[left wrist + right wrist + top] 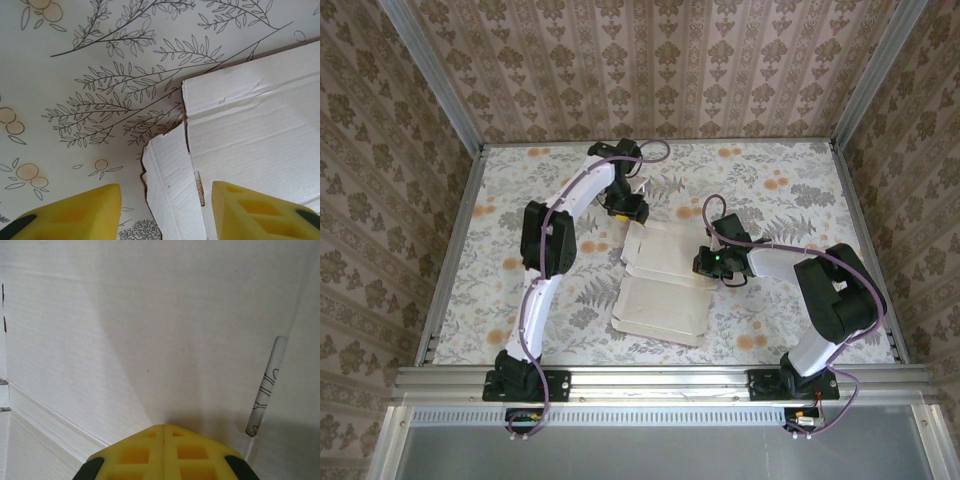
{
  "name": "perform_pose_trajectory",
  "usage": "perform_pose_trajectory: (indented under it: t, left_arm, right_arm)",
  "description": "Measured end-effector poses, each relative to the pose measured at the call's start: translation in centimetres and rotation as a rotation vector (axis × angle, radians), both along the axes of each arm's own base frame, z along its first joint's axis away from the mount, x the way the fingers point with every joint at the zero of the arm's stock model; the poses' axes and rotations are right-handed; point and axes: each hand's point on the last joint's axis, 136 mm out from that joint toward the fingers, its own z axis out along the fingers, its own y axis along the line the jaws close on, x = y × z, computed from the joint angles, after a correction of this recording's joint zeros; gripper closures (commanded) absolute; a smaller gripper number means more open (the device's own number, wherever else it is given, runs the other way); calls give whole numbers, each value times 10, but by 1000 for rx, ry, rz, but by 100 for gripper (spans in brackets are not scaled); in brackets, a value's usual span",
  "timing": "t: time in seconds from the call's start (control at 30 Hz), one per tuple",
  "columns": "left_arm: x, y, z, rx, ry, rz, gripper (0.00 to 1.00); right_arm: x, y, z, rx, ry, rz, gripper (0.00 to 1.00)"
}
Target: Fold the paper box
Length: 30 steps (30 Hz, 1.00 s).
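Damask wallpaper point(650, 60) walls in a table point(500, 300) under a pale floral cloth. Mid-table, the paper box point(665, 290) lies flat, whitish face up. The left gripper point(166, 192) hovers at its far corner, jaws apart and empty. The right gripper point(165, 426), fingers pressed together, sits over its right side.

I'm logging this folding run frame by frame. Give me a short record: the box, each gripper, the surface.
paper box: unfolded, flat, pale face up, between the arms
left gripper: open, at the sheet's far left corner, a flap lying between its fingers
right gripper: shut, tips down on the sheet near its right edge
table: floral-print cover
fold progress: no walls standing
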Motion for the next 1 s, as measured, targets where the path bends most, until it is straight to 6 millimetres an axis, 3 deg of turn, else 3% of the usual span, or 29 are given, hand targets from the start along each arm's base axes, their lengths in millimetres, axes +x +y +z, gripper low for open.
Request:
perform_pose_trajectory:
  t: [0.23,0.53,0.7,0.87,1.0]
  left_arm:
    - [2,5,-2,-25,25,25,59]
    - [-10,0,-15,-61,91,32,66]
    - [-12,-3,-20,-80,113,41,83]
    - [-11,-5,-24,-89,112,40,92]
    - [-14,-4,-32,-94,111,39,93]
  right_arm:
    - [-4,0,1,-5,11,5,98]
    - [-5,-2,9,-19,15,4,98]
    - [-5,0,17,-16,-2,16,98]
    - [-20,29,40,-6,-81,126,99]
    - [-56,61,59,16,-147,271,99]
